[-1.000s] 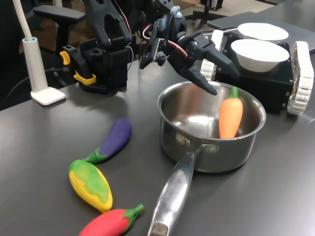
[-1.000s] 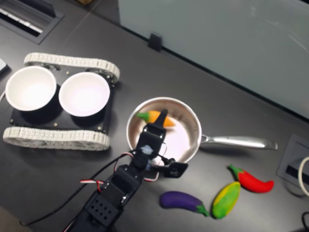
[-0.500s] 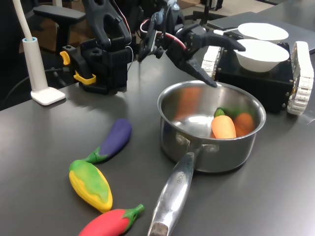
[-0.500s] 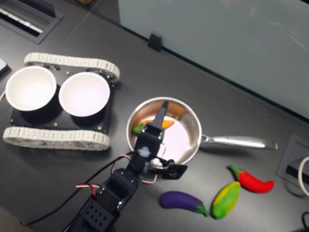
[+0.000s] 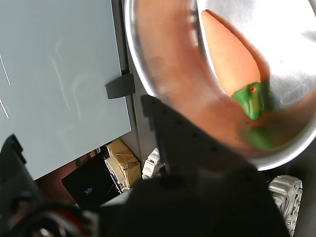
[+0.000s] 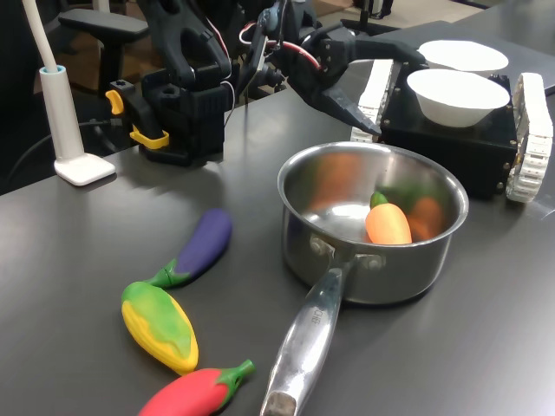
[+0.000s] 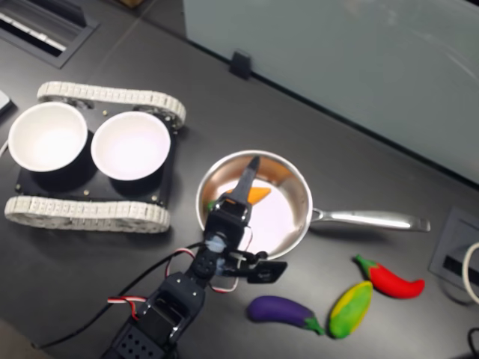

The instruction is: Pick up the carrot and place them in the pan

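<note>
The orange carrot [image 6: 388,222] with its green cap lies on the floor of the steel pan [image 6: 379,270], near the wall on the first exterior view's right. The wrist view shows the carrot [image 5: 228,53] flat inside the pan [image 5: 163,64], cap end toward the rim. My gripper [image 6: 399,97] hangs open above the pan's far rim, apart from the carrot, with nothing between its jaws. In the second exterior view the gripper [image 7: 252,167] hides part of the carrot [image 7: 260,194] inside the pan [image 7: 301,218].
A purple eggplant [image 6: 201,244], a yellow-green corn [image 6: 160,325] and a red chili [image 6: 191,394] lie beside the pan's long handle [image 6: 303,347]. Two white bowls [image 6: 457,95] sit on a black tracked vehicle behind the pan. A white lamp base [image 6: 82,166] stands at the first exterior view's left.
The carrot, which leaned upright against the pan wall, has fallen flat onto the pan floor. My open gripper has risen and drawn back from the pan.
</note>
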Tool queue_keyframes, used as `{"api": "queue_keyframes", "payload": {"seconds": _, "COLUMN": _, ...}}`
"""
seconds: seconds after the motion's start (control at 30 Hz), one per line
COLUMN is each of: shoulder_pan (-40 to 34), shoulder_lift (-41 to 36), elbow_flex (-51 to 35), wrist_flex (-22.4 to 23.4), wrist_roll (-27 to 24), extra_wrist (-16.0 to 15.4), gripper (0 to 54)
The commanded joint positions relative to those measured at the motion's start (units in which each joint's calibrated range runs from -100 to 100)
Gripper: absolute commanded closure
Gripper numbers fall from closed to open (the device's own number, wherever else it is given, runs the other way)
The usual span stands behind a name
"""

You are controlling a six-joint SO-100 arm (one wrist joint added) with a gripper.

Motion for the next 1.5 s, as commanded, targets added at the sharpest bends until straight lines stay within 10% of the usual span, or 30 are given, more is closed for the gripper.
{"api": "queue_keyframes", "payload": {"seconds": 0.0, "shoulder_pan": 1.9, "shoulder_lift": -5.0, "elbow_flex": -0.5, "wrist_flex": -2.0, "wrist_roll": -0.4, "extra_wrist": 0.3, "gripper": 22.7}}
{"api": "queue_keyframes", "payload": {"seconds": 0.63, "shoulder_pan": 1.1, "shoulder_lift": -20.1, "elbow_flex": 3.8, "wrist_flex": -0.4, "wrist_roll": -1.7, "extra_wrist": 0.3, "gripper": 53.5}}
{"api": "queue_keyframes", "payload": {"seconds": 1.47, "shoulder_pan": -0.9, "shoulder_lift": -35.3, "elbow_flex": 3.7, "wrist_flex": 13.6, "wrist_roll": -1.9, "extra_wrist": 0.3, "gripper": 53.5}}
